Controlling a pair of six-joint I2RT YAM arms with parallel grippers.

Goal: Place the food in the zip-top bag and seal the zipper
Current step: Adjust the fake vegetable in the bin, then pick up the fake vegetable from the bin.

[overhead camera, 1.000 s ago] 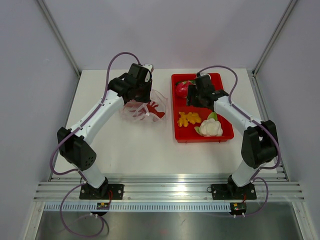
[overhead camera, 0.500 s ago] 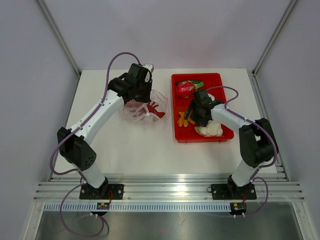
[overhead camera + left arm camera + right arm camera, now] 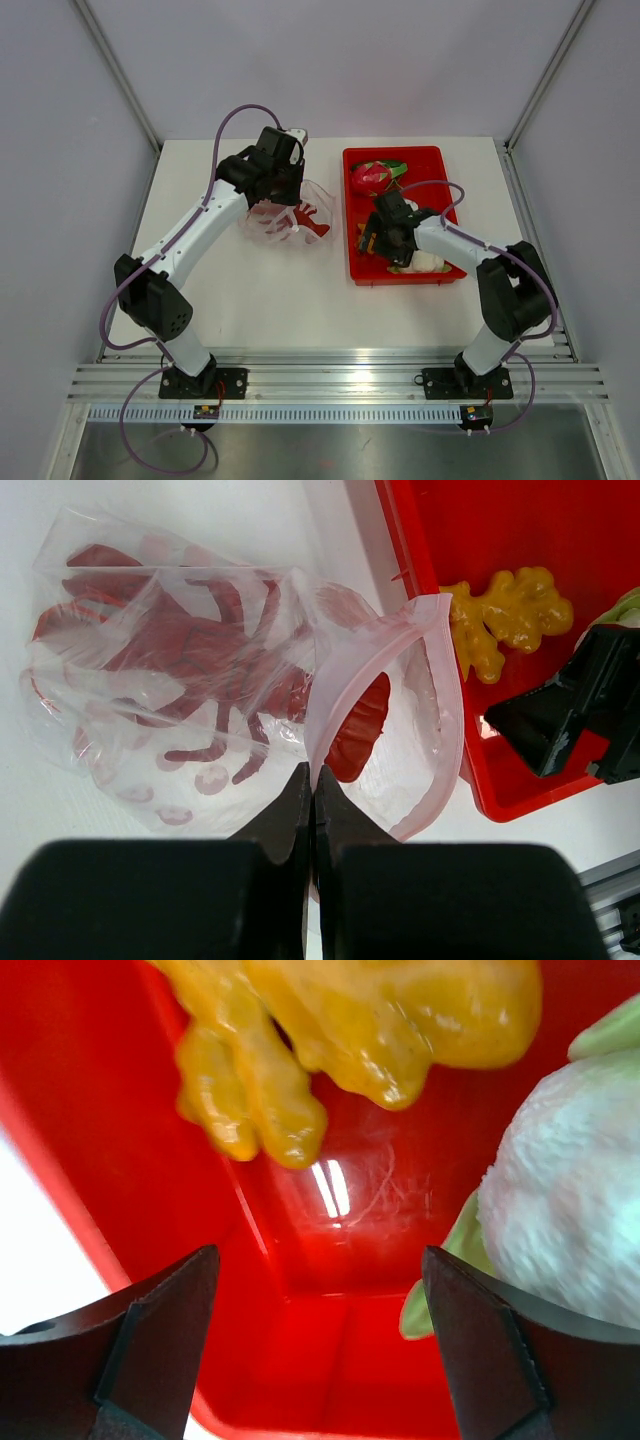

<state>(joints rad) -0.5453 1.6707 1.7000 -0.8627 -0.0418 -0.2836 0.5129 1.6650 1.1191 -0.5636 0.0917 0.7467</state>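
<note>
The clear zip-top bag [image 3: 190,680] lies on the white table left of the red tray, with a dark-red lobster showing through it. Its pink zipper [image 3: 448,680] stands open in a loop. My left gripper [image 3: 312,772] is shut on the near zipper edge. In the tray, my right gripper [image 3: 315,1270] hangs open low over the floor, with nothing between its fingers. The orange-yellow piece [image 3: 350,1020] lies just ahead of it and the white cauliflower [image 3: 570,1210] with a green leaf is to its right. From above, the right gripper [image 3: 374,240] covers most of the orange piece.
The red tray [image 3: 440,160] sits at the right of the table, with a pink dragon fruit [image 3: 370,177] in its far end. The tray's left wall [image 3: 70,1170] rises close beside my right gripper's left finger. Grey walls enclose the table.
My right gripper has moved from beside the dragon fruit to the near part of the tray, down by the orange piece, and its jaws have spread wider. The left arm and bag have not moved.
</note>
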